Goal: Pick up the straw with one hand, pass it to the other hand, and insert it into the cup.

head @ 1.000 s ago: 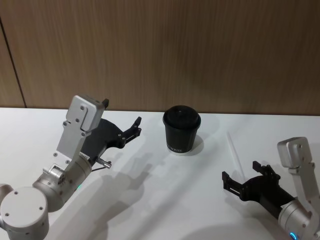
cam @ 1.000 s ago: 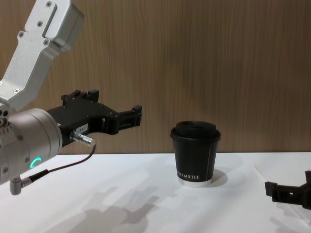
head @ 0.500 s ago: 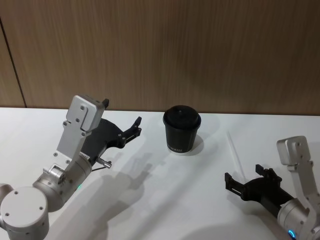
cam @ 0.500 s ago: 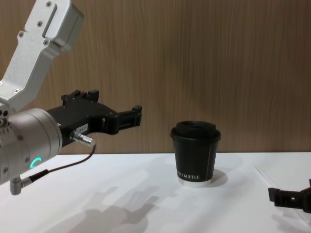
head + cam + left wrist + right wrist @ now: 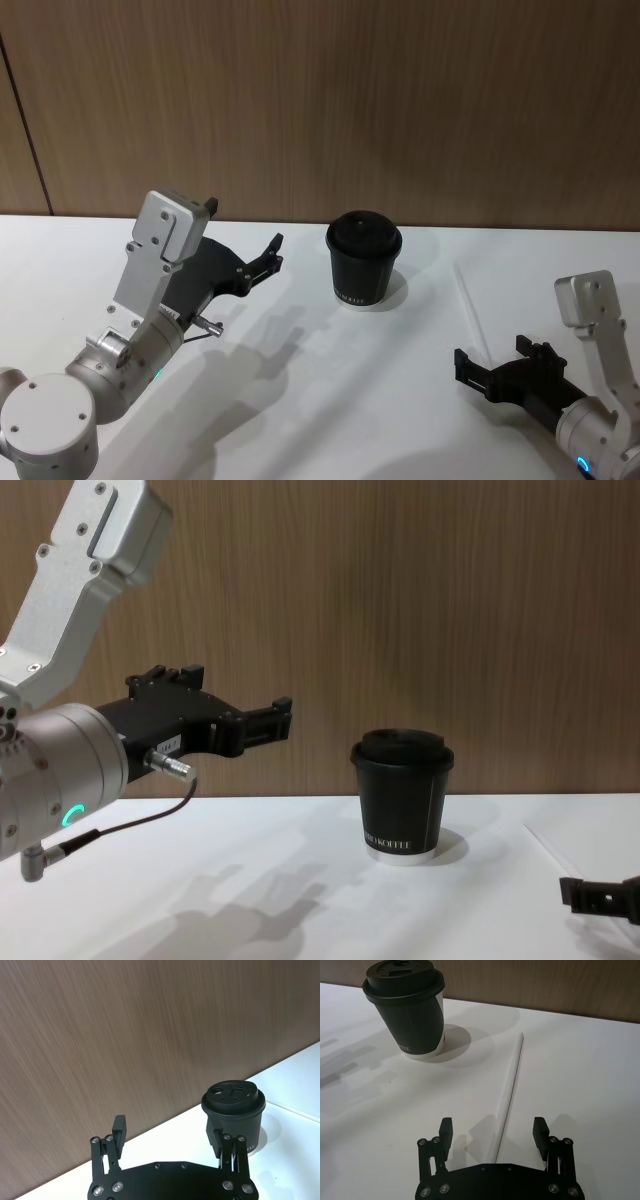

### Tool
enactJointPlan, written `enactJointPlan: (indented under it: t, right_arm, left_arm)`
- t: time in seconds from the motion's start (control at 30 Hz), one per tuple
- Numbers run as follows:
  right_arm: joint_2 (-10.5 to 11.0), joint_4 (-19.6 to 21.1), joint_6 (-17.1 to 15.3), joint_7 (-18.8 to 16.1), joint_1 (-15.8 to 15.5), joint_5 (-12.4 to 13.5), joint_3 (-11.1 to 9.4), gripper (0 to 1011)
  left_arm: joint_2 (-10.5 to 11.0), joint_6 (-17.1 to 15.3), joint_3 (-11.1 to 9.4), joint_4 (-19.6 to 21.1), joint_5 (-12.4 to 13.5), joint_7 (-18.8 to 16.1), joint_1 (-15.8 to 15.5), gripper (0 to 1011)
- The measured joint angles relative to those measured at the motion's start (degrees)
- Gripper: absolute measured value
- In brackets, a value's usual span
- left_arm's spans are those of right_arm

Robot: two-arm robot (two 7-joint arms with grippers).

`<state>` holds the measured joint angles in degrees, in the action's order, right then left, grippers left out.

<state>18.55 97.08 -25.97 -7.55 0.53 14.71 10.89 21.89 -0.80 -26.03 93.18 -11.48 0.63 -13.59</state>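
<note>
The white straw (image 5: 468, 305) lies flat on the white table, right of the cup and pointing away from me. My right gripper (image 5: 490, 356) hangs low over its near end, open, and in the right wrist view the straw (image 5: 510, 1085) runs between the two spread fingers of the gripper (image 5: 492, 1128). The black lidded cup (image 5: 363, 260) stands upright at the centre back, with white lettering in the chest view (image 5: 402, 795). My left gripper (image 5: 273, 252) is held in the air left of the cup, open and empty, pointing toward the cup (image 5: 234, 1115).
A brown wood-panelled wall (image 5: 400, 100) closes off the back of the table. Bare white tabletop (image 5: 330, 400) stretches between the two arms and in front of the cup.
My right gripper has sunk lower toward the table and shifted slightly right and back, staying open over the straw's near end. Left arm, cup and straw have not moved.
</note>
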Motion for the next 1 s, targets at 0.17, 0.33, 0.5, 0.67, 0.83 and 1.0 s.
enactJointPlan:
  t: [0.17,0.33,0.5,0.67,0.83,1.0]
  right_arm:
    - [-0.1,-0.2,-0.3,-0.2,0.2,-0.2,-0.1,1001]
    - [-0.1,-0.4,-0.4,-0.4,0.2,-0.4,-0.1,1001]
    - [-0.2,-0.5,-0.7,-0.8,0.2,-0.6,-0.2,1001]
    - [-0.4,-0.6,-0.9,-1.0,0.3,-0.7,-0.3,1001]
    - [-0.7,-0.8,-1.3,-1.1,0.5,-0.9,-0.5,1001]
    - [-1.0,-1.1,-1.7,-1.1,0.7,-1.1,-0.6,1001]
  left_arm:
    - [0.0,0.0,0.0,0.0,0.0,0.0,0.0,1003]
    - [0.0,0.0,0.0,0.0,0.0,0.0,0.0,1003]
    - [0.0,0.0,0.0,0.0,0.0,0.0,0.0,1003]
    - [0.0,0.0,0.0,0.0,0.0,0.0,0.0,1003]
    - [0.0,0.0,0.0,0.0,0.0,0.0,0.0,1003]
    - [0.0,0.0,0.0,0.0,0.0,0.0,0.0,1003]
